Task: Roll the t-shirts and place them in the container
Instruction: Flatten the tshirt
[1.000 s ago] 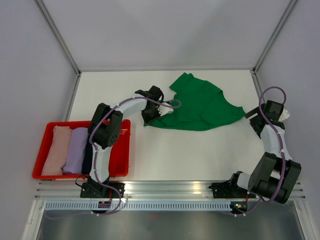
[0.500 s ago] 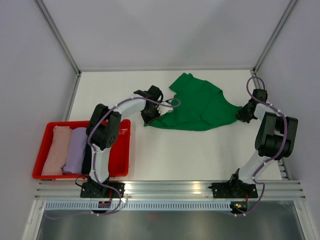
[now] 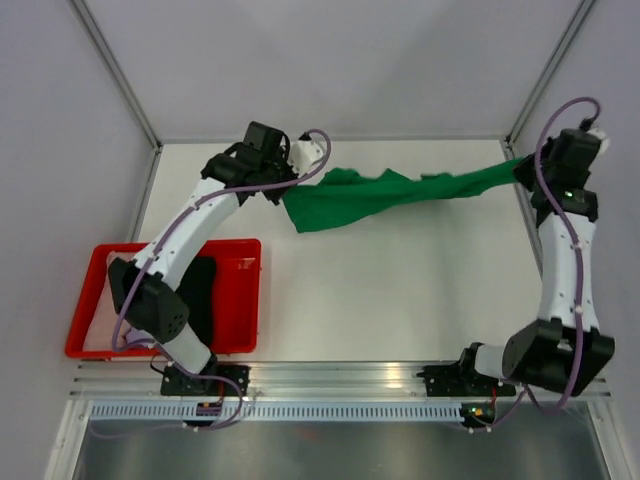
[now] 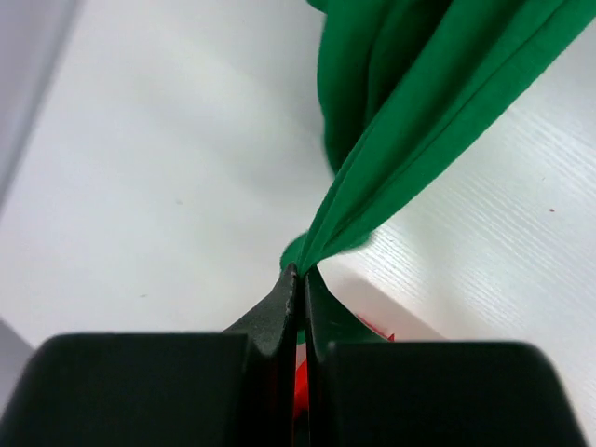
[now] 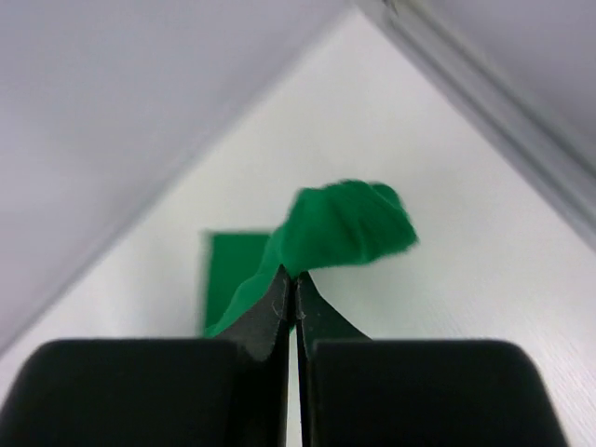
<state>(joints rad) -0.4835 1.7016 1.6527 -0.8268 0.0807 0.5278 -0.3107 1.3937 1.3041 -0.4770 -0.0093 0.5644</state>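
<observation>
**Asker:** What are your claws doing right now?

**Me:** My left claw (image 4: 300,277) is pinching shut on one corner of the green shirt (image 3: 365,195). My right claw (image 5: 292,282) is clamping the opposite end. Between them the shirt is hanging stretched above the far part of the table (image 3: 400,300), and it is sagging most near my left side.

**Asker:** Which step is that?

**Me:** I'm judging it as the spreading step. I'm pulling the shirt taut before laying it flat, and no rolling is happening yet.

**Asker:** And next?

**Me:** I'm thinking both claws need to be lowering together, evenly, so the cloth is landing smooth and clear of the red tray (image 3: 245,300) on my left.
</observation>
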